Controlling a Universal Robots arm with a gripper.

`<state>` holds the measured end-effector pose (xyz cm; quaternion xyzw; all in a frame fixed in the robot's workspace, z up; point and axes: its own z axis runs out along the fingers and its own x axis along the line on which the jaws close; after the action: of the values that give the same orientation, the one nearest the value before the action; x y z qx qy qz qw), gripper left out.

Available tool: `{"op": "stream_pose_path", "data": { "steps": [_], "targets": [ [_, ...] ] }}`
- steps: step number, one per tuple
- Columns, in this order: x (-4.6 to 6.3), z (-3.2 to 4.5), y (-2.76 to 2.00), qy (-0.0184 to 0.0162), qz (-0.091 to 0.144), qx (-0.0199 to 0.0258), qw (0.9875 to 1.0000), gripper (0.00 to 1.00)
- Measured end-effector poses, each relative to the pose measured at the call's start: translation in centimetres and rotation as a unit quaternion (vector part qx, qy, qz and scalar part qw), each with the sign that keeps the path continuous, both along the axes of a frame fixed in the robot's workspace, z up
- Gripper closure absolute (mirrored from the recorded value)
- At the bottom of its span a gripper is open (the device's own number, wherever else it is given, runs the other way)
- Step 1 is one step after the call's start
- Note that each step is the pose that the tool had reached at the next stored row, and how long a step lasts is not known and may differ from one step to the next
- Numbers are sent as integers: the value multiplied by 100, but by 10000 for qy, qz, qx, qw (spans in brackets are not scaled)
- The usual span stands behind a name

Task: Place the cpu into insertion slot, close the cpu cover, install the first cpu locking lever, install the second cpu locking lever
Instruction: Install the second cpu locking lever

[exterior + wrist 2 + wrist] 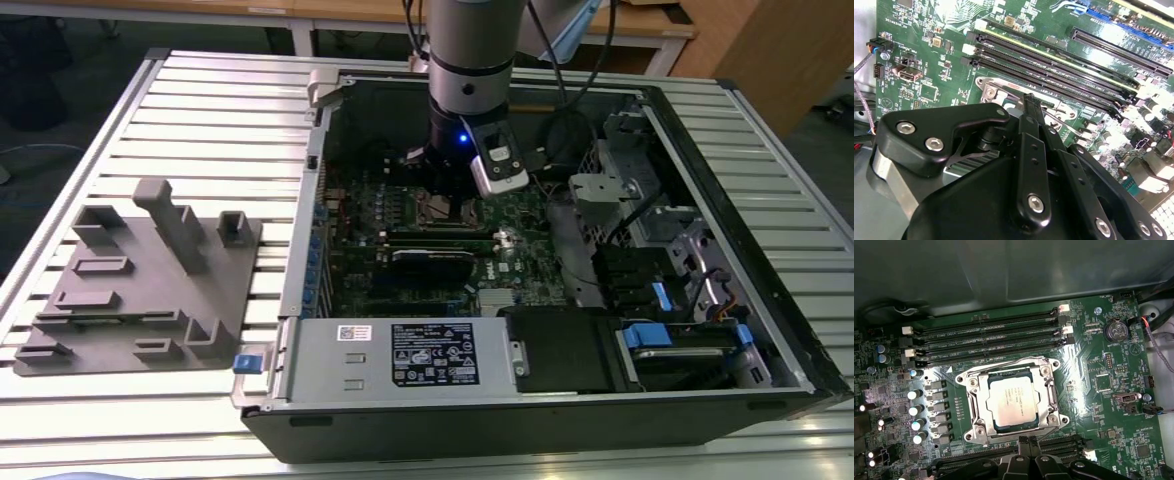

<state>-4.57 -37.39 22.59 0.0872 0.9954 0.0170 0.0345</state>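
Note:
In the first wrist view the silver-topped cpu (1013, 401) lies flat in the insertion slot (968, 386) on the green motherboard. The silver cpu cover (983, 407) lies down around it as a frame. A thin wire locking lever (1051, 429) runs along the socket edge nearest my fingers. My gripper (1028, 441) sits at that edge with its black fingertips drawn together, and nothing shows between them. In the second wrist view the gripper (1028, 98) points down at the socket's metal rim, beside a wire lever (1069, 125). In the exterior view the gripper (454, 205) hangs over the insertion slot (447, 215) inside the case.
Long black memory slots (989, 342) lie beyond the socket. A row of capacitors (916, 410) stands beside it, and a coin battery (1115, 331) on the other side. The open computer case (747, 250) walls the board in. A grey fixture (147, 280) sits on the table at the exterior view's left.

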Motion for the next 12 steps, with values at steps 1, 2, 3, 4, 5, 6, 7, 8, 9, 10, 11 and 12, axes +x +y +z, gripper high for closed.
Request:
{"op": "stream_pose_path", "data": {
  "steps": [1, 2, 3, 4, 5, 6, 7, 8, 9, 10, 11, 12],
  "targets": [
    [0, 0, 0, 0, 0, 0, 10000, 89],
    [0, 0, 0, 0, 0, 0, 10000, 89],
    [0, -1, 0, 0, 0, 0, 10000, 89],
    [0, -5, 0, -1, 0, 1, 10000, 89],
    [0, -6, 0, -1, 0, 1, 10000, 89],
    [0, -7, 0, 0, 0, 0, 10000, 89],
    [0, -8, 0, 0, 0, 0, 10000, 89],
    [0, -11, 0, 0, 0, 0, 10000, 89],
    [0, -14, 0, -1, 0, 1, 10000, 89],
    [0, -17, 0, -1, 0, 1, 10000, 89],
    [0, -20, 0, 0, 0, 1, 10000, 89],
    [0, -24, 0, 0, 0, 0, 10000, 89]
  ]
}}
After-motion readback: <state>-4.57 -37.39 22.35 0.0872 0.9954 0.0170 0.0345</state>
